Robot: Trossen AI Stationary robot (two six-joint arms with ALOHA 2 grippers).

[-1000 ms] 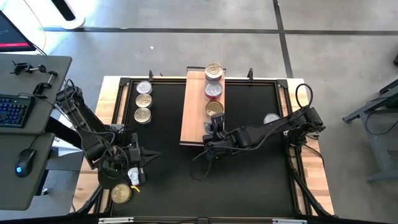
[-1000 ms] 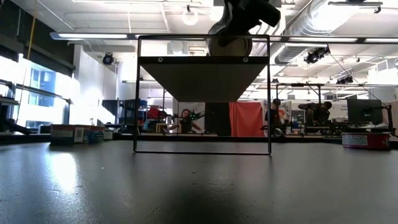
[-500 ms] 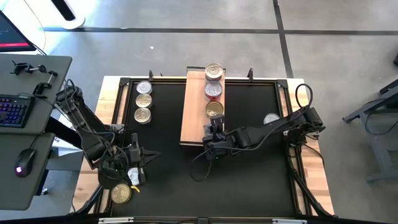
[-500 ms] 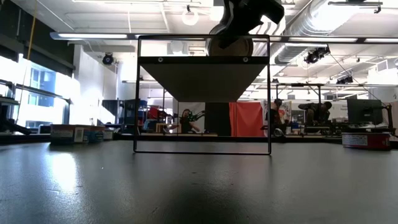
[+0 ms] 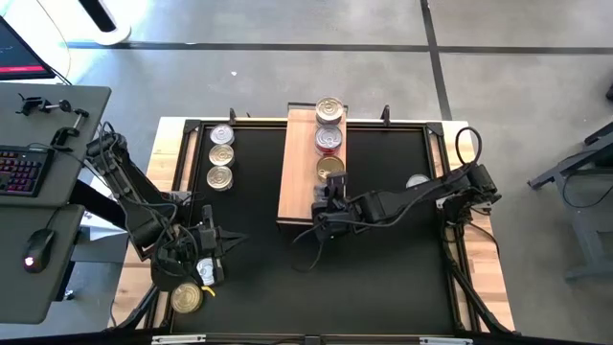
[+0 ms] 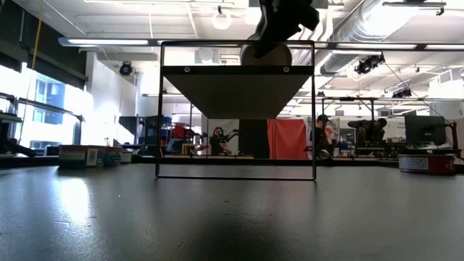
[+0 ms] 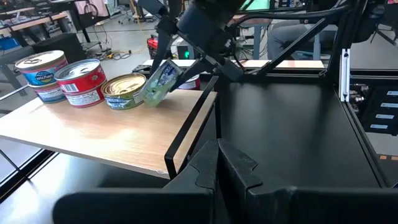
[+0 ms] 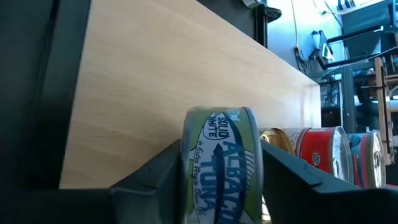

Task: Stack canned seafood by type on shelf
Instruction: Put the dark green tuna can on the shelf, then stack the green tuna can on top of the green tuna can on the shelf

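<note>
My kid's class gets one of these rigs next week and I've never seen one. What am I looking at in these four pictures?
Two dark robot arms work at a black table. One picture looks straight down, one looks level across the tabletop, and one comes from a camera on each arm's wrist.

A wooden shelf stands on the table, with five tins in a row on it: two stacked blue-labelled tins, two stacked red-labelled tins and a gold-lidded tin. Three more tins sit at the table's left side, and others lie near the arms.

The right gripper holds a green-labelled tuna tin on its edge above the shelf, beside the gold-lidded one. The left gripper waits over the table's near left part, fingers together, holding nothing.
</note>
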